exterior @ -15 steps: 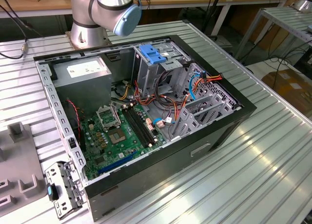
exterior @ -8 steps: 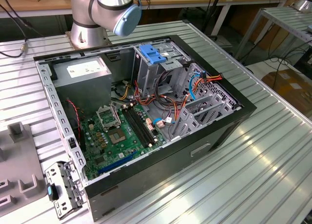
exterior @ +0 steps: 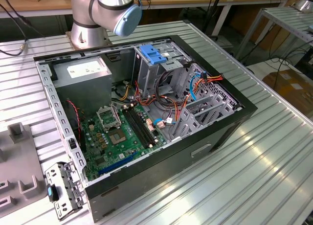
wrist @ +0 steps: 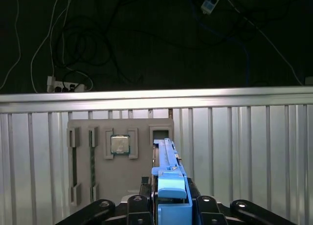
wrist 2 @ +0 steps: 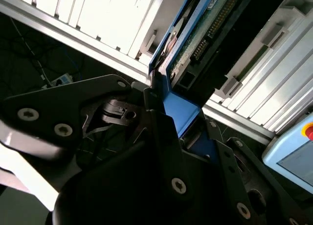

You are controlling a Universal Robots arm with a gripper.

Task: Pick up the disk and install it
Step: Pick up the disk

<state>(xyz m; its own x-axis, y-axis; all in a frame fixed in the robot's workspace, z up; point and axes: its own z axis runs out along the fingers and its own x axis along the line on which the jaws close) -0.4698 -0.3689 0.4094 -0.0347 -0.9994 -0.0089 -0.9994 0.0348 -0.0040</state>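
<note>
In both wrist views my gripper (wrist: 168, 208) is shut on the disk (wrist: 167, 159), held edge-on above the slatted aluminium table (wrist: 234, 146). In the first wrist view the disk's blue plastic bracket (wrist: 172, 186) rises between the black fingers (wrist: 139, 208). The second wrist view shows the disk (wrist 2: 203, 34) from its underside, with a green circuit board and connector, and the blue bracket (wrist 2: 180, 110) clamped in the gripper (wrist 2: 164, 120). The exterior view shows the arm's base and elbow (exterior: 105, 12) behind the open computer case (exterior: 230, 122).
Below the disk lies a grey fixture plate (wrist: 142, 181) holding a processor chip (wrist: 120, 144) and memory sticks (wrist: 92, 159). Inside the case are a drive cage with a blue handle (exterior: 156, 56), a grey power supply (exterior: 85, 68), a motherboard (exterior: 122, 132) and loose cables (exterior: 205, 80).
</note>
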